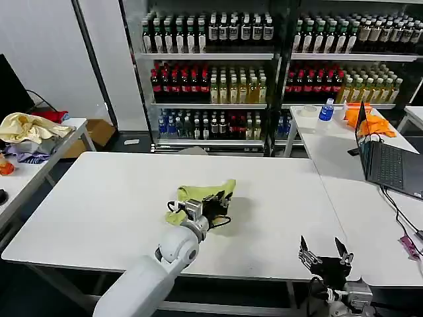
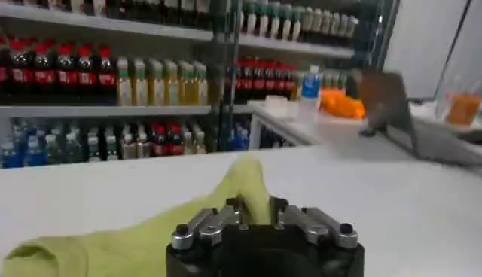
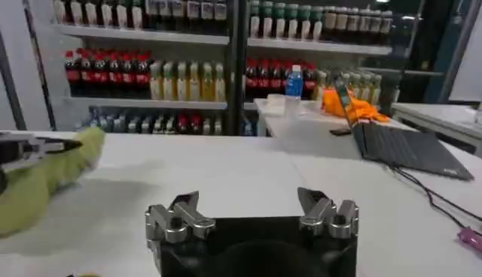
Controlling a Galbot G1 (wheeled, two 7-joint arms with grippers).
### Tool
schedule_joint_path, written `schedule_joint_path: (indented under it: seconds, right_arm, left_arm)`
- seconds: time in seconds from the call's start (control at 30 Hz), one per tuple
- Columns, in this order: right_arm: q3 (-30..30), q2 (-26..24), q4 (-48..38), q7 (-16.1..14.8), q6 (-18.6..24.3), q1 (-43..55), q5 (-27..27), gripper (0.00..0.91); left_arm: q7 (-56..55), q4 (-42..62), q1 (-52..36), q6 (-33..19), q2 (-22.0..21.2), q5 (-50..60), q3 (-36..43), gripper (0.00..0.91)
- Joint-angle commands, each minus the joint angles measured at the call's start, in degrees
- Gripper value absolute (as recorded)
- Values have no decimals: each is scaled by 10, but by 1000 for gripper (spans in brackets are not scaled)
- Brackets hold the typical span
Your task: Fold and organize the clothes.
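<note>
Right tool (image 1: 324, 253), jaws wide, idles at lower right; left tool (image 1: 213, 206) pinches the T-shirt (image 1: 198, 193) mid-frame on the bench (image 1: 99, 205). Soft, light, floppy: grip hems.

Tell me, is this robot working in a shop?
Maybe a lab set up like a shop. Drink bottles fill shelves behind, but white tables hold a laptop. The left gripper holds a green T-shirt; the right gripper waits open.
</note>
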Motion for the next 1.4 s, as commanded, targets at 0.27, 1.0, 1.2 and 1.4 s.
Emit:
schedule_joint_path:
  seconds: [0.27,1.0,1.2,1.4]
  right_arm:
    - [-51,4,-36,6,-9,61,3,907]
    - [-198,143,-421,183,-82,498,297,907]
    - [-196,157,-455,195,-82,518,335,907]
    - [-199,169,-480,212,-82,524,344,242]
  left_arm:
    - [-19,-169,153,-73,105,-118,-228,907]
    - [-24,-233,334,-79,113,-43,-362,907]
    - [-24,-227,324,-78,111,-44,-357,907]
    - [-24,-217,316,-77,111,-45,-354,907]
